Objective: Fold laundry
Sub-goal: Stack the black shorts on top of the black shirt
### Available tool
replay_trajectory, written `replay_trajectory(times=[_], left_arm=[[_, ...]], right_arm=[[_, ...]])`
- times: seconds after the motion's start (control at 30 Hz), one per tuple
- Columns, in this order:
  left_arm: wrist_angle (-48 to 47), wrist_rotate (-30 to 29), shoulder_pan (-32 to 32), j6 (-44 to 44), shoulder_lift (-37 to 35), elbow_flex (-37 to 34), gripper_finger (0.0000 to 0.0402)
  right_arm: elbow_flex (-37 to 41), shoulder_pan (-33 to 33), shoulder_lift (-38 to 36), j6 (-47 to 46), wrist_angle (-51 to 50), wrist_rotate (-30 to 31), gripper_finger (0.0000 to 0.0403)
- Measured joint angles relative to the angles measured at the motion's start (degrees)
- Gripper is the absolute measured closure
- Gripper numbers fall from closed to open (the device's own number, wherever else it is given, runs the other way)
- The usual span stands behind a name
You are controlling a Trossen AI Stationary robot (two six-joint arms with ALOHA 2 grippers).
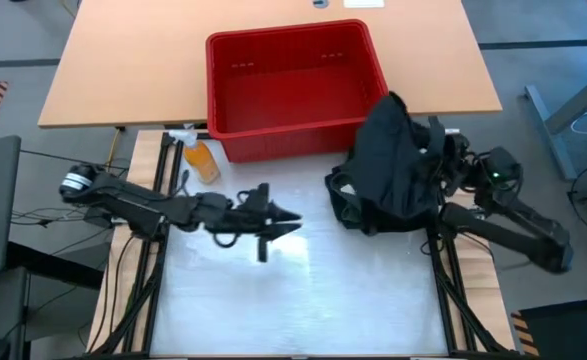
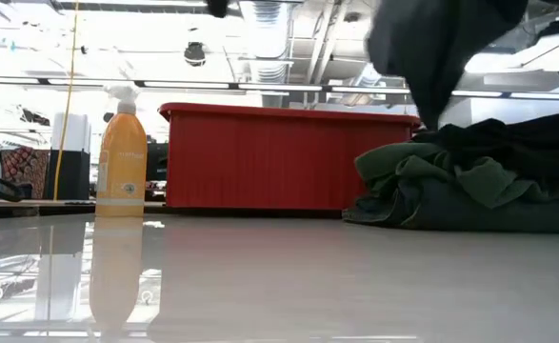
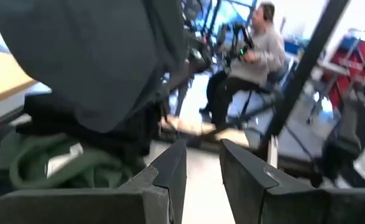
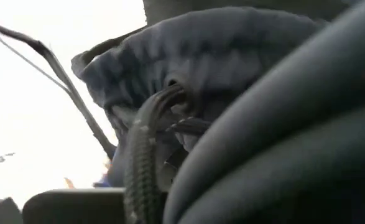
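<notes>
A heap of laundry, dark green and black cloth (image 1: 378, 205) (image 2: 469, 181) (image 3: 51, 162), rests on the table's right side. Above it hangs a black garment (image 1: 393, 140) (image 2: 441, 48) (image 3: 95, 62), draped over my right arm's end (image 1: 438, 150); its gathered hem and a braided drawstring (image 4: 142, 155) fill the right wrist view, and my right gripper's fingers are hidden under the cloth. My left gripper (image 1: 291, 222) (image 3: 202, 180) hovers over the table's middle, pointing level toward the heap, open with a narrow gap and nothing between its fingers. My right gripper holds the black garment, but the cloth itself covers the fingers, so which part it has cannot be told. The garment is raised above the heap and hangs in slack folds (image 2: 431, 86) around the gripper, its lower part reaching down to the laundry beneath.
A red plastic bin (image 1: 293, 95) (image 2: 279, 157) stands behind the white work surface at the centre back. An orange spray bottle (image 1: 201, 158) (image 2: 122, 157) stands to its left. Beyond the table's right side a person (image 3: 250, 56) sits in a chair.
</notes>
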State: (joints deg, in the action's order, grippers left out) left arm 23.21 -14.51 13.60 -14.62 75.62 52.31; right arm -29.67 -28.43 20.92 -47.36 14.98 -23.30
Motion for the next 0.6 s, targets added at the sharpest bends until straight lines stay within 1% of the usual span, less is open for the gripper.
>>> replay_trajectory(times=[0.1,0.17,0.27,0.33,0.4,0.5,0.6], left_arm=[[2.39,0.28,-2.22,-0.21,4.78,4.22,0.0315],[2.32,0.26,-3.23,0.16,8.73,8.44,0.0315],[1.92,0.54,-4.46,0.46,15.23,15.68,0.0315],[0.25,1.35,-5.23,0.58,19.36,20.63,0.0315],[-2.28,2.46,-6.14,0.53,23.31,26.03,0.0315],[-7.83,3.82,-7.57,1.58,28.21,33.63,0.0315],[-11.44,5.04,-9.36,4.60,33.56,40.16,0.0315]], right_arm=[[0.09,-8.35,-1.72,5.78,-5.27,-7.54,0.0344],[1.52,-12.47,-1.50,7.63,-5.69,-12.43,0.0343],[6.45,-17.57,-1.71,6.38,-4.90,-21.69,0.0344],[10.74,-20.66,-2.43,1.87,-3.36,-26.87,0.0344],[15.21,-23.08,-3.70,-3.76,0.15,-29.70,0.0344],[20.32,-26.23,-6.73,-10.74,6.24,-31.17,0.0343],[21.65,-29.60,-9.96,-12.42,5.43,-32.77,0.0344]])
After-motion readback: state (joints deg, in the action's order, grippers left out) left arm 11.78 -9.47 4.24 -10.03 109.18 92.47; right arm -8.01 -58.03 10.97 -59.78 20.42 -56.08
